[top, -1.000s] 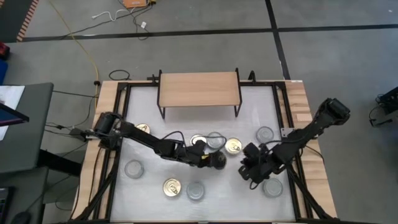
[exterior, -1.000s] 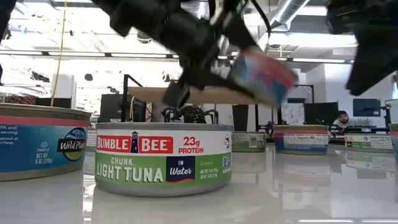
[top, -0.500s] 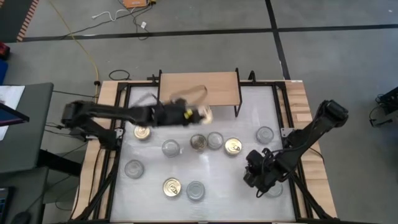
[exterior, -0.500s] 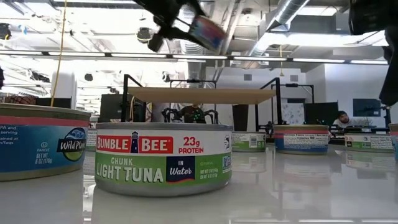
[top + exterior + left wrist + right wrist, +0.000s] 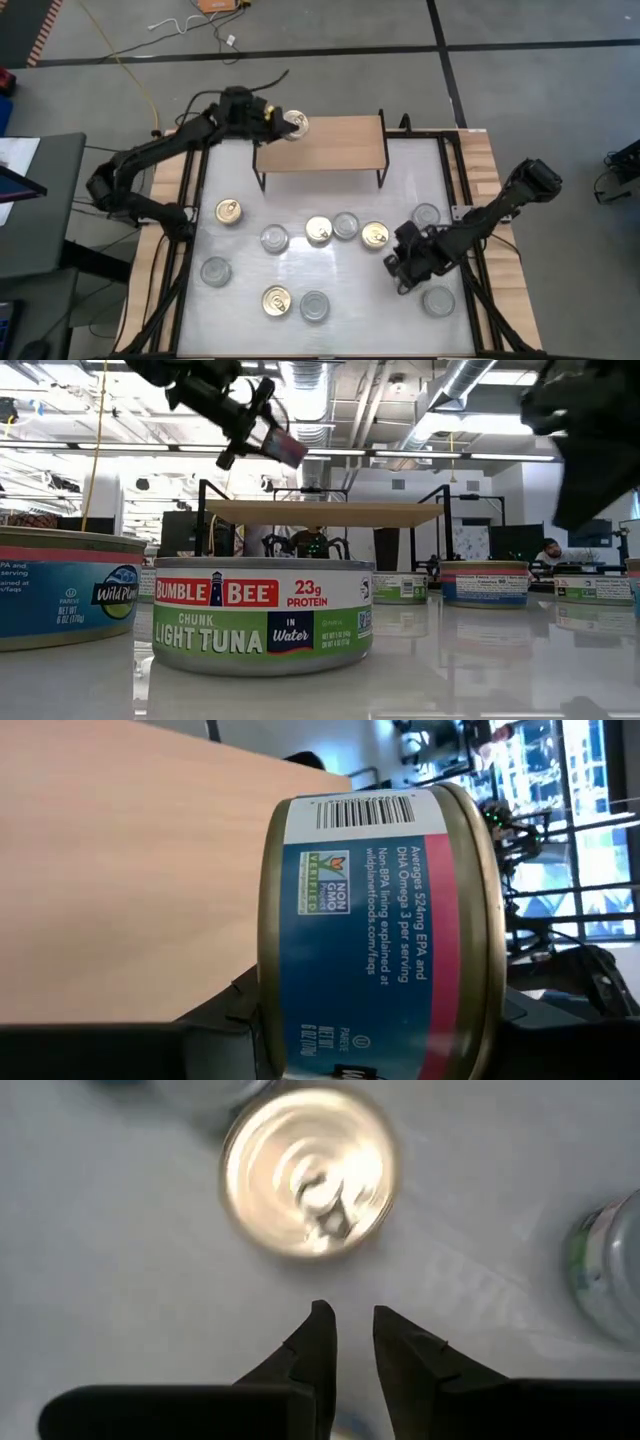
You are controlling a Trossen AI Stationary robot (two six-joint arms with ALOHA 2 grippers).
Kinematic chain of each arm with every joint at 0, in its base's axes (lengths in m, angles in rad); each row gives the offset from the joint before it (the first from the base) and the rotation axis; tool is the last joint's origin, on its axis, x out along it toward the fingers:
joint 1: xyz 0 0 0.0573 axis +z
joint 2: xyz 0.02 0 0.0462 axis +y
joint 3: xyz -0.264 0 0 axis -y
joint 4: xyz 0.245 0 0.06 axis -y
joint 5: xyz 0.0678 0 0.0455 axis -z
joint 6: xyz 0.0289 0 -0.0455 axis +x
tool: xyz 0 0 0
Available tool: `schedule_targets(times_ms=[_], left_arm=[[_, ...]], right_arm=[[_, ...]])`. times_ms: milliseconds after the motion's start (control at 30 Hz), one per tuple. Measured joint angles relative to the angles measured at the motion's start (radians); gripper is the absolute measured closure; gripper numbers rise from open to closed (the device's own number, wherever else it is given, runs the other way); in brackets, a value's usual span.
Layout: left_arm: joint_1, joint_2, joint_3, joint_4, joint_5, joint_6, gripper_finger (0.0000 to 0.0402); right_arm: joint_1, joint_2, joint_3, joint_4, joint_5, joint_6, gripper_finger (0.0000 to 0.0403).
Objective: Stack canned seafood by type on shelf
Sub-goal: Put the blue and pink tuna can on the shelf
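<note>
We judge the task barely begun. The shelf (image 5: 330, 142) sits at twelve o'clock on the surface (image 5: 240, 300), and its wooden top carries no settled can yet. Our left gripper (image 5: 280, 122) hovers over the shelf's ten o'clock corner, pinching a blue-and-red labelled can (image 5: 295, 124) with a gold lid; in the low view that can (image 5: 281, 446) hangs tilted above the board, clear of it. The left wrist view shows the can (image 5: 385, 930) on its side between the fingers, with the bare wood just beside it.

Everything else waits on the surface. Near the centre we see a row: a silver-lidded can (image 5: 274, 238), a gold-lidded can (image 5: 319, 231), another silver one (image 5: 346, 225) and a gold one (image 5: 375, 235). A gold can (image 5: 228, 211) lies at nine o'clock, a silver can (image 5: 214, 270) at eight, and a gold and silver pair (image 5: 276, 302) (image 5: 314, 306) at six. Two more silver cans (image 5: 427, 215) (image 5: 437, 301) sit at three and four o'clock.

Our right gripper (image 5: 400, 268) hangs low between them, over one more gold can, its fingers nearly pressed together and holding nothing; its wrist view shows a gold lid (image 5: 310, 1172) just ahead of the tips.

So we count one can about to land and eleven left to sort, gold-lidded apart from silver as we read it.
</note>
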Motion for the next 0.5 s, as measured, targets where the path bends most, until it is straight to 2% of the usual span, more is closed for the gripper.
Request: schedule_targets(times_ms=[133, 367, 500], left_arm=[[0.056, 0.022, 0.000, 0.007, 0.056, 0.038, 0.0224], [0.072, 0.024, 0.000, 0.010, 0.064, 0.133, 0.0223], [0.036, 0.016, 0.000, 0.013, -0.020, 0.088, 0.0223]], right_arm=[[-0.074, -0.007, 0.000, -0.001, 0.008, -0.008, 0.0305], [-0.194, -0.007, 0.000, 0.015, 0.008, -0.089, 0.0305], [-0.245, -0.007, 0.000, 0.034, 0.008, -0.138, 0.0305]])
